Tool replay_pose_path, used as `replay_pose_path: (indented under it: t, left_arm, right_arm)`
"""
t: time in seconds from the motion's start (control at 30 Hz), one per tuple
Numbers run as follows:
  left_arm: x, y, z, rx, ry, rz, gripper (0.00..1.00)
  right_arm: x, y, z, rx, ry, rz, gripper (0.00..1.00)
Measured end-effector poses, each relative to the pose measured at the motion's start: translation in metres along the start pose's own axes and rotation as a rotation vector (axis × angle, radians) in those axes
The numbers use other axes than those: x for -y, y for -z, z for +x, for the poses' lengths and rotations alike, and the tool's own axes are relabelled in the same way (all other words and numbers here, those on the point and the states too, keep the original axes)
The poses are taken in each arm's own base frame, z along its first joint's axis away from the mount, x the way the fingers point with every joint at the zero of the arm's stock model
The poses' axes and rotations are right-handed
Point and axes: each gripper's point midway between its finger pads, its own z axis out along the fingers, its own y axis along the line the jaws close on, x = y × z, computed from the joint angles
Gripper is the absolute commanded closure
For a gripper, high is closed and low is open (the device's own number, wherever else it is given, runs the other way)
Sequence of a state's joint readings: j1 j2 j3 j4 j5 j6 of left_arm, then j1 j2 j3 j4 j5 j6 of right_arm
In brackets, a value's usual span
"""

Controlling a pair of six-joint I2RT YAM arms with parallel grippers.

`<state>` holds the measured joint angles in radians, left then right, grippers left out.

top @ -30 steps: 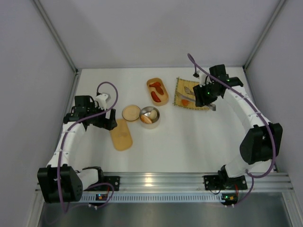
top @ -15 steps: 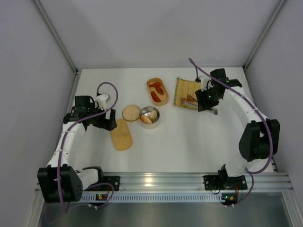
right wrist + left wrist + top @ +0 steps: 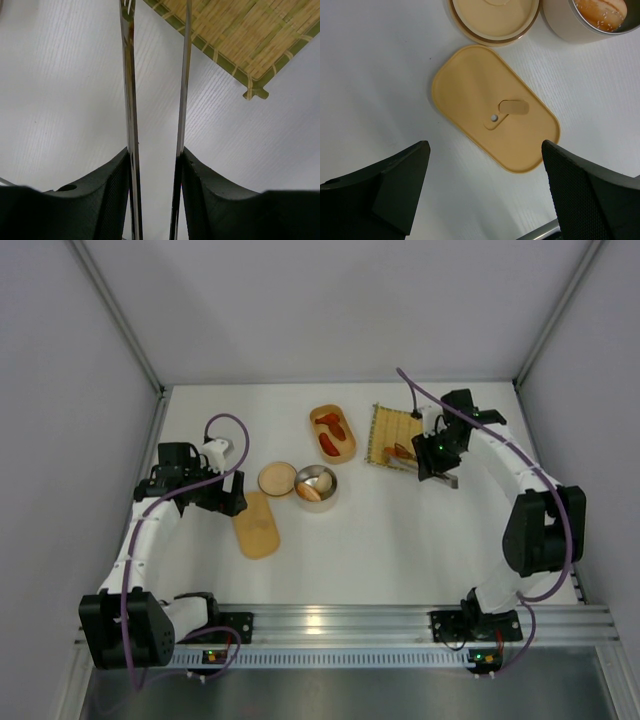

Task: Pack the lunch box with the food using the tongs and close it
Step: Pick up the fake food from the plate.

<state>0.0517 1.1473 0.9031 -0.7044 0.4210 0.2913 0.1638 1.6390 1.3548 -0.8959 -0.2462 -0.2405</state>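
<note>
Looking down from the top camera, I see my right claw (image 3: 432, 455) in the upper right of the frame, squeezed onto the tongs (image 3: 131, 100). The two thin tong arms run up between its black fingers (image 3: 100, 200), close together, and point at the yellow mat (image 3: 392, 425). An orange bit of food (image 3: 401, 452) lies on the mat's near edge. The lunch box (image 3: 352, 440) sits in the upper middle with red pieces (image 3: 327, 443) inside. My left claw (image 3: 485, 150) hangs wide open at the middle left, holding nothing, over the flat oval lid (image 3: 470, 95). A round bowl (image 3: 316, 485) sits just right of it.
</note>
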Motion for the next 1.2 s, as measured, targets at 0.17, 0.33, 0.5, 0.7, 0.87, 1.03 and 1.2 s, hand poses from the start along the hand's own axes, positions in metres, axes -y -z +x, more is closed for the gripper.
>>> replay_pose_path:
  t: [0.17,0.33,0.5,0.7,0.87,1.03,1.2]
  left_arm:
    - [0.000,0.000,0.000,0.000,-0.001,0.000,0.02]
    - [0.000,0.000,0.000,0.000,-0.001,0.000,0.02]
    - [0.000,0.000,0.000,0.001,-0.001,0.000,0.02]
    - [0.000,0.000,0.000,0.001,0.000,0.000,0.02]
    - [0.000,0.000,0.000,0.001,0.000,0.000,0.02]
    - [0.000,0.000,0.000,0.001,0.000,0.000,0.02]
    - [0.000,0.000,0.000,0.001,0.000,0.000,0.02]
  right_arm:
    - [0.003,-0.010,0.004,-0.029,-0.009,0.004,0.60]
    - [0.006,-0.017,0.004,-0.038,-0.011,0.009,0.71]
    - [0.008,-0.017,0.003,-0.034,-0.007,0.014,0.89]
    - [0.009,-0.016,0.002,-0.033,-0.004,0.020,0.99]
    - [0.010,-0.011,-0.002,-0.023,0.008,0.028,1.00]
    - [0.011,0.005,-0.020,0.036,0.031,0.044,1.00]
    - [0.009,0.021,-0.032,0.082,0.053,0.051,1.00]
